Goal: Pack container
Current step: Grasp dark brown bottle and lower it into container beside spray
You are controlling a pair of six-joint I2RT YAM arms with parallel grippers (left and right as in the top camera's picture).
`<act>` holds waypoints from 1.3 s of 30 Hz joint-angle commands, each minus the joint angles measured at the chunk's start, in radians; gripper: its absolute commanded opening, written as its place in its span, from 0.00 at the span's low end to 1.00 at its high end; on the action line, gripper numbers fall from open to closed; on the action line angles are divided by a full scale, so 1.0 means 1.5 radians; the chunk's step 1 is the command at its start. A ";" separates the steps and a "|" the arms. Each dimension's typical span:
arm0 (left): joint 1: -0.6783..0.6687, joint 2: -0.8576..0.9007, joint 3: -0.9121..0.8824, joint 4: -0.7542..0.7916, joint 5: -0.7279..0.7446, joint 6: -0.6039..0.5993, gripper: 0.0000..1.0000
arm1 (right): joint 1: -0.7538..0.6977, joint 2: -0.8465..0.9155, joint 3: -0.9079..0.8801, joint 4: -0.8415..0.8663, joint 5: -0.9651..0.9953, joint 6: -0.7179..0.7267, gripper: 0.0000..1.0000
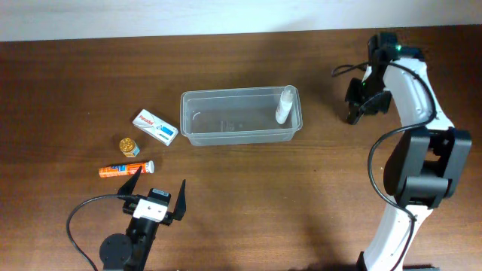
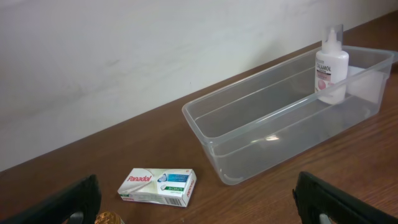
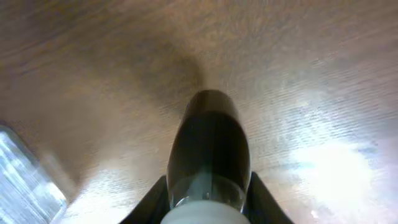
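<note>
A dark rounded item, blurred, fills the lower middle of the right-wrist view. The right claw is closed snugly on its sides, just right of the container at centre frame. Brought in low, the item could clip the rim or topple the white bottle standing at the container's right end. The left claw, at lower left, gapes wide and empty over the tabletop.

Along three o'clock of the overhead view we see the right arm: smooth white shells, black joints, a black cable looping beside it. At seven o'clock the left arm has a white wrist block and a round black base. The left gripper has black pointed fingers.
</note>
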 commanded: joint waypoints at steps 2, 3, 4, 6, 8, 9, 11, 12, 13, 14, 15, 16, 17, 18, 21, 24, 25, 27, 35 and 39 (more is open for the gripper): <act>0.004 -0.005 -0.005 0.000 -0.002 -0.002 1.00 | 0.004 -0.012 0.126 -0.063 -0.026 -0.048 0.18; 0.004 -0.005 -0.005 0.000 -0.002 -0.002 1.00 | 0.006 -0.012 0.151 -0.083 -0.034 -0.057 0.19; 0.004 -0.005 -0.005 0.000 -0.002 -0.002 1.00 | 0.010 -0.012 0.179 -0.103 -0.043 -0.067 0.19; 0.004 -0.005 -0.005 0.000 -0.002 -0.002 1.00 | 0.022 -0.013 0.231 -0.140 -0.057 -0.082 0.19; 0.004 -0.005 -0.005 0.000 -0.002 -0.002 1.00 | 0.044 -0.014 0.295 -0.177 -0.075 -0.099 0.19; 0.004 -0.005 -0.005 0.000 -0.002 -0.002 1.00 | 0.054 -0.014 0.318 -0.190 -0.080 -0.101 0.19; 0.004 -0.005 -0.005 0.000 -0.002 -0.002 1.00 | 0.081 -0.014 0.367 -0.213 -0.083 -0.103 0.19; 0.004 -0.005 -0.005 0.000 -0.002 -0.002 1.00 | 0.096 -0.014 0.388 -0.222 -0.083 -0.103 0.19; 0.004 -0.005 -0.005 0.000 -0.002 -0.002 1.00 | 0.113 -0.014 0.409 -0.230 -0.083 -0.103 0.19; 0.004 -0.005 -0.005 0.000 -0.002 -0.002 1.00 | 0.127 -0.014 0.423 -0.234 -0.083 -0.103 0.19; 0.004 -0.005 -0.005 0.000 -0.002 -0.002 1.00 | 0.148 -0.014 0.439 -0.239 -0.083 -0.103 0.19; 0.004 -0.005 -0.005 0.000 -0.002 -0.002 1.00 | 0.164 -0.014 0.447 -0.240 -0.083 -0.103 0.19; 0.004 -0.005 -0.005 0.000 -0.002 -0.002 1.00 | 0.184 -0.014 0.453 -0.239 -0.083 -0.103 0.19; 0.004 -0.005 -0.005 0.000 -0.002 -0.002 1.00 | 0.201 -0.014 0.454 -0.239 -0.083 -0.103 0.19; 0.004 -0.005 -0.005 0.000 -0.002 -0.002 1.00 | 0.253 -0.013 0.449 -0.238 -0.080 -0.103 0.19; 0.004 -0.005 -0.005 0.000 -0.002 -0.002 1.00 | 0.303 -0.013 0.437 -0.239 -0.055 -0.103 0.19; 0.004 -0.005 -0.005 0.000 -0.002 -0.002 1.00 | 0.317 -0.013 0.433 -0.239 -0.043 -0.102 0.19; 0.004 -0.005 -0.005 0.000 -0.002 -0.002 1.00 | 0.342 -0.013 0.418 -0.239 -0.021 -0.099 0.19; 0.004 -0.005 -0.005 0.000 -0.002 -0.002 1.00 | 0.381 -0.013 0.284 -0.211 0.020 -0.094 0.19; 0.004 -0.005 -0.005 0.000 -0.002 -0.002 1.00 | 0.379 -0.013 0.171 -0.159 0.021 -0.085 0.19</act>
